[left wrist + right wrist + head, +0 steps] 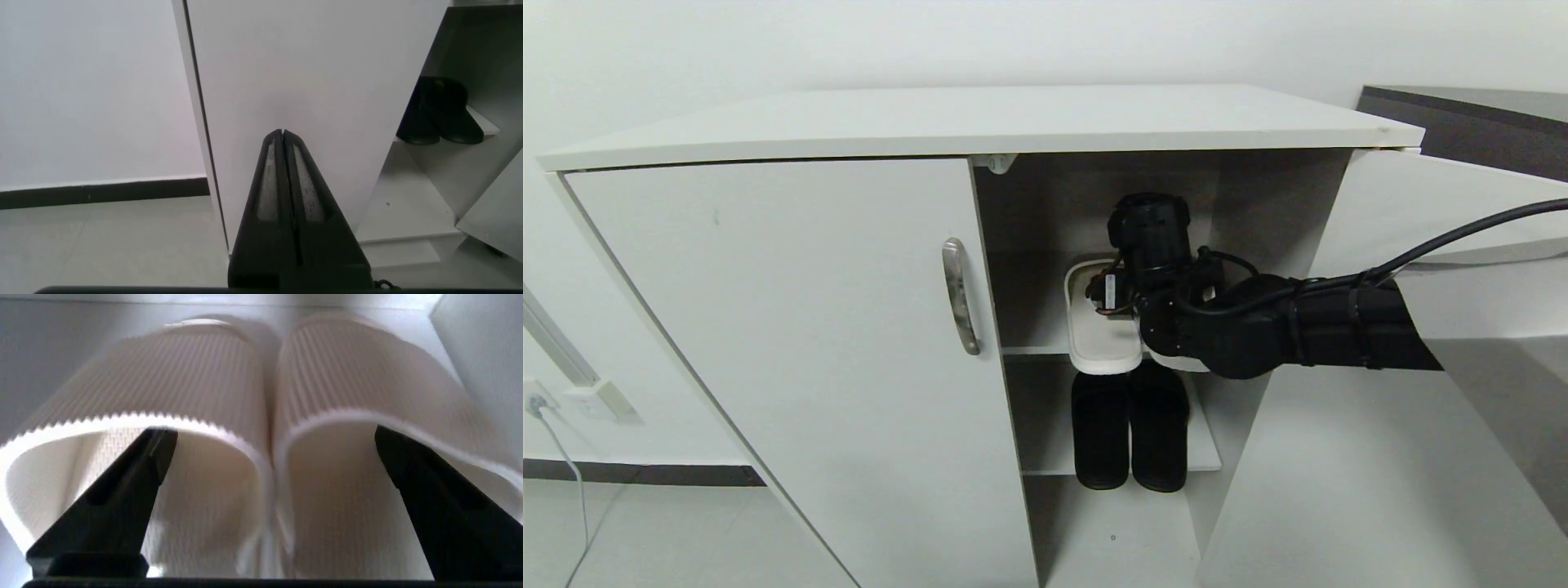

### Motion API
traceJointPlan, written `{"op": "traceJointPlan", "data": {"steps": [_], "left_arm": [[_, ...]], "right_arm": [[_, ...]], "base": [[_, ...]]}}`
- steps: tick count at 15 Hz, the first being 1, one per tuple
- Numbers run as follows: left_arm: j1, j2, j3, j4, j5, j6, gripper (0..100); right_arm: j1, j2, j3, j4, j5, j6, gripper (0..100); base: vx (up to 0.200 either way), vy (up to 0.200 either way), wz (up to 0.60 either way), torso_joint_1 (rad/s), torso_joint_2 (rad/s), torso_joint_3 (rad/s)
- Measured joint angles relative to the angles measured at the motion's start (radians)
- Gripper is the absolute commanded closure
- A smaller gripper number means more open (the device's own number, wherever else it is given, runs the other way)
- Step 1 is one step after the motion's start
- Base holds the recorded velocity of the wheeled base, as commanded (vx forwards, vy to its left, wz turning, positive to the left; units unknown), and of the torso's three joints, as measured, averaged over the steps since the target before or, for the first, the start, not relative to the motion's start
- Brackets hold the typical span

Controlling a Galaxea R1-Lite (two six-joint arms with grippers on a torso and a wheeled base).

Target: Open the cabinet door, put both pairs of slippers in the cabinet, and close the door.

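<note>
A plain white wall (686, 49) stands behind the white cabinet (980, 122), whose left door (784, 343) is shut and whose right door (1339, 490) hangs wide open. We see the black slippers (1129, 433) lying side by side on the lower shelf (1045, 441), so we judge that pair done. The right arm (1298, 327) is inside the cabinet at the upper shelf (1029, 327), where the white slippers (1094, 347) sit as a pair, their near ends a little past the shelf's front edge. In the right wrist view the right jaws stand wide apart, one finger (114, 506) before each slipper's strap, clamped on nothing. We cannot quite tell whether the fingers touch the slippers, the view being so close. We judge the step in hand to be the release of the second pair. The left jaws are pressed together, holding nothing, low before the shut left door and above the floor (106, 237). The next move, as we read it, calls for drawing the right arm straight back out without dragging the white slippers off the shelf. After that comes getting behind the right door and swinging it fully shut. The overhanging ends could catch the door, so a nudge inward may be wise first.
</note>
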Motion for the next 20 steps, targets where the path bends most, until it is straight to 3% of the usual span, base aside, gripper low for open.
{"op": "traceJointPlan", "data": {"steps": [4, 9, 14, 15, 17, 20], "left_arm": [[0.0, 0.0, 0.0, 0.0, 0.0, 0.0, 100], [0.0, 0.0, 0.0, 0.0, 0.0, 0.0, 100], [0.001, 0.0, 0.0, 0.0, 0.0, 0.0, 100], [0.001, 0.0, 0.0, 0.0, 0.0, 0.0, 100], [0.0, 0.0, 0.0, 0.0, 0.0, 0.0, 100], [0.0, 0.0, 0.0, 0.0, 0.0, 0.0, 100]], "right_arm": [[0.04, -0.091, 0.131, -0.019, -0.025, 0.007, 0], [0.137, -0.288, 0.402, -0.106, -0.037, 0.003, 0], [0.241, -0.526, 0.76, -0.223, 0.07, -0.002, 0], [0.25, -0.561, 0.826, -0.264, 0.096, -0.002, 100], [0.259, -0.608, 0.92, -0.373, 0.121, -0.003, 100], [0.261, -0.632, 0.969, -0.396, 0.172, -0.005, 100]], "base": [[0.0, 0.0, 0.0, 0.0, 0.0, 0.0], [0.0, 0.0, 0.0, 0.0, 0.0, 0.0], [0.0, 0.0, 0.0, 0.0, 0.0, 0.0], [0.0, 0.0, 0.0, 0.0, 0.0, 0.0], [0.0, 0.0, 0.0, 0.0, 0.0, 0.0], [-0.067, 0.0, 0.0, 0.001, 0.0, 0.004]]}}
